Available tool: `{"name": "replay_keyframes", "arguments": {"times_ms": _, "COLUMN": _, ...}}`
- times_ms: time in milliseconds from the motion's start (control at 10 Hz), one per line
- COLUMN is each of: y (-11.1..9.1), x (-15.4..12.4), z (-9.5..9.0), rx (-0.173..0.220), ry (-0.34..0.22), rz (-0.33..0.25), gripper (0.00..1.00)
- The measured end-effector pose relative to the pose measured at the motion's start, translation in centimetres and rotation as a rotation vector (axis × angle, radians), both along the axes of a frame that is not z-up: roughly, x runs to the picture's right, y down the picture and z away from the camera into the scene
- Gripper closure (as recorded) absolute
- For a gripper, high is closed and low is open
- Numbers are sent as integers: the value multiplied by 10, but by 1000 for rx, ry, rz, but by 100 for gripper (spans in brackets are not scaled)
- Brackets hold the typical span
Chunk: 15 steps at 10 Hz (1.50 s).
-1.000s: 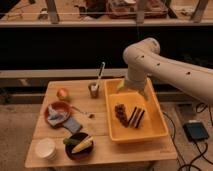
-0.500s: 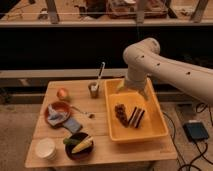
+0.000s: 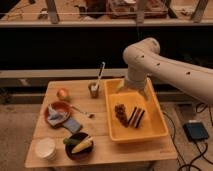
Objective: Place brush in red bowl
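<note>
The brush point(image 3: 100, 74) stands tilted in a small cup point(image 3: 93, 90) at the back middle of the wooden table; its long white handle points up and to the right. The red bowl point(image 3: 59, 113) sits at the table's left and holds a pale bluish item. My gripper point(image 3: 132, 92) hangs from the white arm over the back part of the yellow tub point(image 3: 150, 131). It is to the right of the cup and the brush and apart from both. It holds nothing that I can see.
A small metal spoon point(image 3: 83, 113) and a blue-grey cloth point(image 3: 73, 124) lie right of the red bowl. A round fruit point(image 3: 62, 94), a white cup point(image 3: 45, 148) and a dark bowl with corn point(image 3: 79, 145) are on the table. Dark items point(image 3: 128, 115) lie in the tub.
</note>
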<state>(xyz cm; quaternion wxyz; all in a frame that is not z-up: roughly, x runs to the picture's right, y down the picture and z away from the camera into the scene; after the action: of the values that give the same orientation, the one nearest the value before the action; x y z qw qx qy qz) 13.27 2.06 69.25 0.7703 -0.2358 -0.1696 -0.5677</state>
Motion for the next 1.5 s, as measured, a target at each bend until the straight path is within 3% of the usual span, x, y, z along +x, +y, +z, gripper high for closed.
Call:
{"name": "replay_keyframes", "arguments": {"times_ms": 300, "y": -33, "x": -21, "z": 23, "rx": 90, "ry": -54, "rz": -37, "gripper": 20}}
{"name": "replay_keyframes", "arguments": {"times_ms": 600, "y": -83, "x": -59, "z": 66, "rx": 228, "ry": -96, "rz": -67, "gripper": 20}}
{"name": "replay_keyframes", "arguments": {"times_ms": 1200, "y": -88, "x": -61, "z": 71, "rx": 251, "ry": -98, "rz": -64, "gripper": 20}}
{"name": "replay_keyframes", "arguments": {"times_ms": 1500, "y": -115, "x": -83, "z": 84, "rx": 323, "ry": -156, "rz": -79, "gripper": 20}}
